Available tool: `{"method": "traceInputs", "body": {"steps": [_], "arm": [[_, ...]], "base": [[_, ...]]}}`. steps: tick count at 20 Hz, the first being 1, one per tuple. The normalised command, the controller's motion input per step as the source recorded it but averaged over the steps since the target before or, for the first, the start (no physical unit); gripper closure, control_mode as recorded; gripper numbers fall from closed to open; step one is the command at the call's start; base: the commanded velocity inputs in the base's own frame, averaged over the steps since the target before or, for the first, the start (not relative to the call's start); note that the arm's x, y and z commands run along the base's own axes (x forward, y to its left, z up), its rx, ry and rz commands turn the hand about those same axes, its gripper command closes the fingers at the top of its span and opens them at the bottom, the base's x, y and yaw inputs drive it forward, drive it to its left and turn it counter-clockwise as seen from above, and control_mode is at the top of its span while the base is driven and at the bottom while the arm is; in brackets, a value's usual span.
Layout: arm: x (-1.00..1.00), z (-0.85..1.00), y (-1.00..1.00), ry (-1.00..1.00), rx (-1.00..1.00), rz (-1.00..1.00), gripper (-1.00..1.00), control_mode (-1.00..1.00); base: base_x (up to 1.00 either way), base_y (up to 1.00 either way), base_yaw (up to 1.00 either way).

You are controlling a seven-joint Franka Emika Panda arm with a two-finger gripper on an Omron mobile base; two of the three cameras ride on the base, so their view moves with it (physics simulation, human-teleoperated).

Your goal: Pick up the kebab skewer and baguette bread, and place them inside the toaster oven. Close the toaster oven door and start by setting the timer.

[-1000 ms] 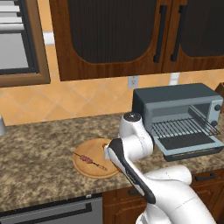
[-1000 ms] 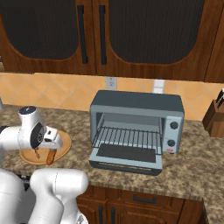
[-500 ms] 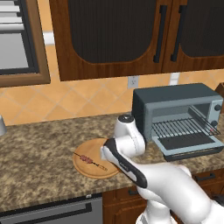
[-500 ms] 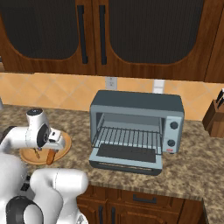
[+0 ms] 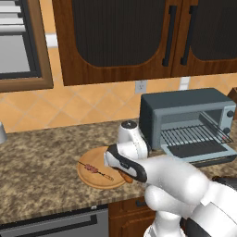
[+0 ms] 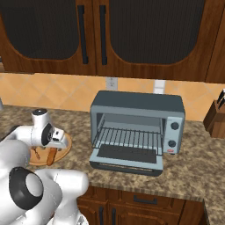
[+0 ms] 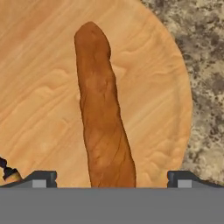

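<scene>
around: toaster oven [image 6: 136,125] sits right of the round wooden board [image 5: 90,176] on the granite surface [image 5: 41,171], its door [image 6: 127,159] dropped open
skewer: kebab skewer [image 5: 95,170] lies on the board's left half
bread: baguette bread [image 7: 103,122] lies on the board
tool: tool [image 7: 109,178] hovers over the baguette, fingertips [image 7: 41,178] spread wide on either side, gripping nothing

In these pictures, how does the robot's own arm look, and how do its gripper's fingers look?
The arm has smooth, glossy white rounded shells, with dark joint parts between them: a black band crosses the forearm and a round dark cap with a grey centre sits on the link in the right base view. The gripper ends in two small dark grey fingertips, blocky, each with a lighter grey pad. No cables show, but there are small dark markings on the white base.
</scene>
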Motion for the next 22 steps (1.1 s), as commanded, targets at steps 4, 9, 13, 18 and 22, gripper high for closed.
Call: {"method": "traceInputs", "body": {"steps": [4,9,13,18,22], "arm": [[0.23,-0.35,0.04,0.04,0.0,0.0,-1.0,-1.0],[0.01,-0.34,0.07,0.03,0.0,0.0,-1.0,-1.0],[0.0,-0.26,0.03,0.05,0.0,0.0,1.0,-1.0],[0.0,0.0,0.0,0.0,0.0,0.0,1.0,-1.0],[-0.06,0.33,0.05,0.01,-0.01,-0.08,1.0,-1.0]], "base": [[0.0,0.0,0.0],[0.0,0.0,0.0],[0.0,0.0,0.0],[0.0,0.0,0.0],[0.0,0.0,0.0]]}}
